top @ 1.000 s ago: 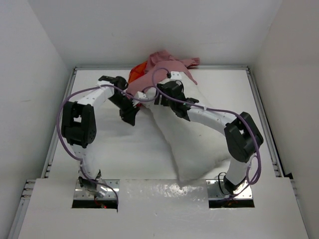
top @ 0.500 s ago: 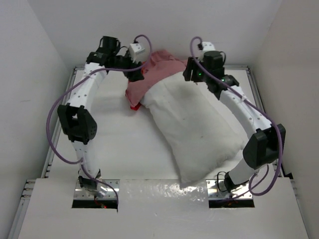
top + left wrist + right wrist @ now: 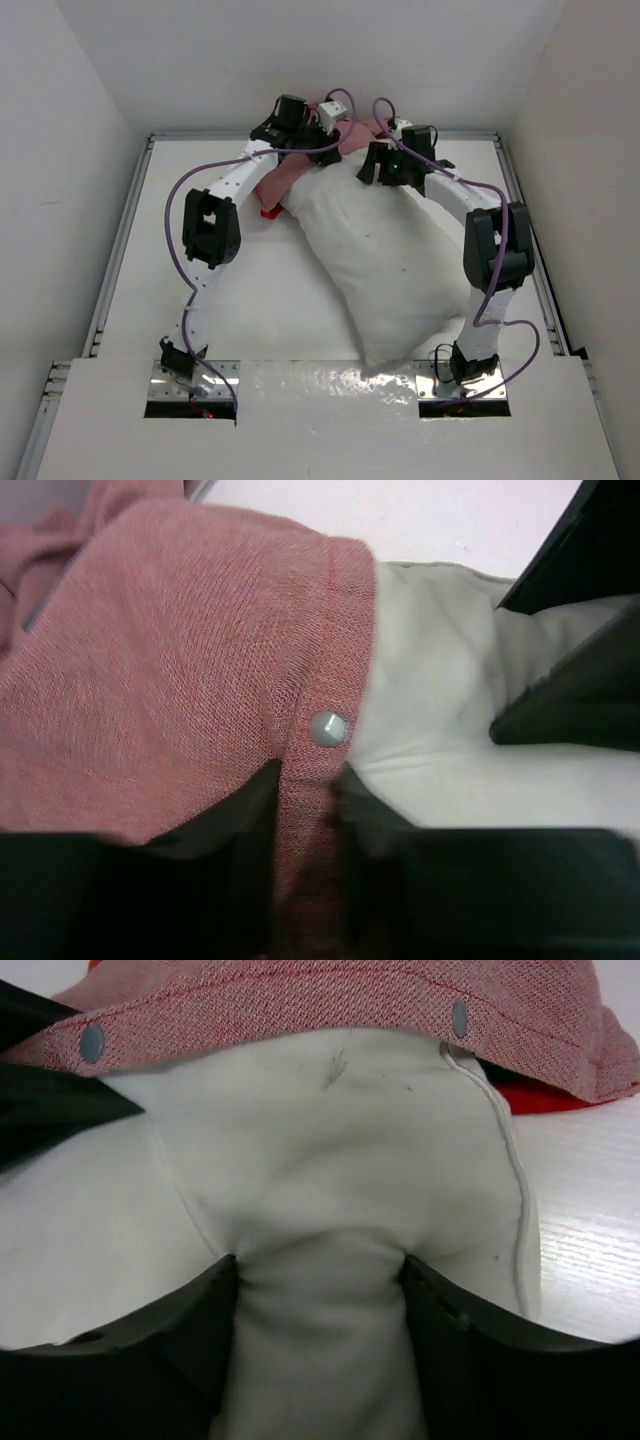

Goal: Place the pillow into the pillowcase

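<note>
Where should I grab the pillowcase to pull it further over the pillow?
Take the pillowcase by its stitched hem near the snap, coming in from the pillow side; that doubled edge overlaps the pillow's far end and should hold firmest.

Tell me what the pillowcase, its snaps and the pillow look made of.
Pillowcase: matte pink cloth with a fine visible weave.
Snap: smooth dull-grey disc; plastic or metal, unclear.
Pillow: soft white stuffed fabric, with a stitched seam and creases.

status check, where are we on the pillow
Left gripper straddling pillowcase hem, grip unclear. Right gripper pinching far end of pillow. Most of it outside the case. Nothing blocking.
</note>
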